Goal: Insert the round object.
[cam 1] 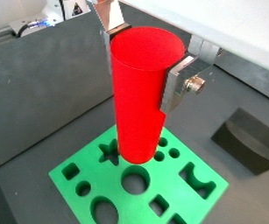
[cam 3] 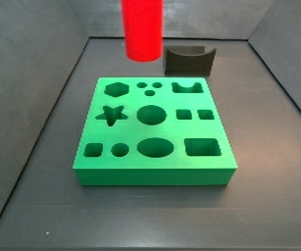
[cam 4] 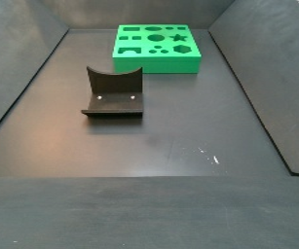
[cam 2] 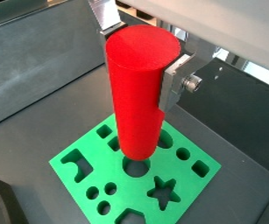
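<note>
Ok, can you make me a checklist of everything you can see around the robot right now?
Surface: dark grey floor with low walls, bare apart from the items below.
Job's things: tall smooth bright red cylinder, upright, held above the flat green block with shaped holes; its lower end hangs over a round hole in both wrist views, not yet inserted.
Clutter: dark grey notched fixture standing on the floor, apart from the green block.
Gripper: gripper above the green block, silver fingers closed on the red cylinder's upper part.
Cables: a dark one beyond the wall in a wrist view.
Surroundings: pale, blurred background outside the walls; cannot tell more.
</note>
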Robot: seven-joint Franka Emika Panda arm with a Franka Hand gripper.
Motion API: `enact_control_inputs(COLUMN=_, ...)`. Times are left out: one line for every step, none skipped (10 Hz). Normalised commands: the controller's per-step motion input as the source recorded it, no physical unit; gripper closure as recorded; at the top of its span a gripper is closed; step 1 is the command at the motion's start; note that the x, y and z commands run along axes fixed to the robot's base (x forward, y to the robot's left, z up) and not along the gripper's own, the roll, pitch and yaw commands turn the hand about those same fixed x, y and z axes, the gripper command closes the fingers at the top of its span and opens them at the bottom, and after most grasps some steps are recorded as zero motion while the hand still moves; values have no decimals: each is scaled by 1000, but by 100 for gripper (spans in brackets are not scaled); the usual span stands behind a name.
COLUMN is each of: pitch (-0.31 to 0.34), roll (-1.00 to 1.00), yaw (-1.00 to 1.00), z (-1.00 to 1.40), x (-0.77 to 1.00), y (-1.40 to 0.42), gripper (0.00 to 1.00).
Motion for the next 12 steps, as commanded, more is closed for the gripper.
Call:
enact_control_inputs(pitch=-40, roll=43, yaw=-37, z=-1000, x=-26, y=-20, gripper=100)
enact_control_inputs(pitch=-26, roll=107, yaw=-57, z=-1000, x=89, y=-89, gripper=100)
enact_control_inputs(pitch=0, roll=141, yaw=-74, z=-920, x=169, y=-143, gripper=100)
enact_control_inputs(pitch=0, roll=133, yaw=-100, z=-746, x=311, y=-151, gripper=100)
enact_control_inputs(pitch=43, roll=114, yaw=-111, z=-703, x=471, y=-143, gripper=100)
enact_control_inputs(pitch=29, roll=0, yaw=-120, z=-623, x=446, y=-14, gripper=100)
enact_control_inputs(pitch=0, roll=16, yaw=-100, z=-429, x=17, y=0, gripper=100)
enact_control_inputs(pitch=0, roll=0, yaw=-40, z=-371, x=0, y=0, gripper=100)
enact_control_inputs(pitch=0, roll=0, yaw=-34, z=-334, x=0, y=0, gripper=100)
enact_control_inputs(pitch=-7, roll=0, yaw=-31, z=-263, x=-74, y=0, gripper=100)
enact_control_inputs(pitch=0, roll=0, yaw=0, z=-314, x=0, y=0, gripper=100)
enact_control_inputs(pitch=0, roll=17, yaw=0, z=-429, x=160, y=0, gripper=100)
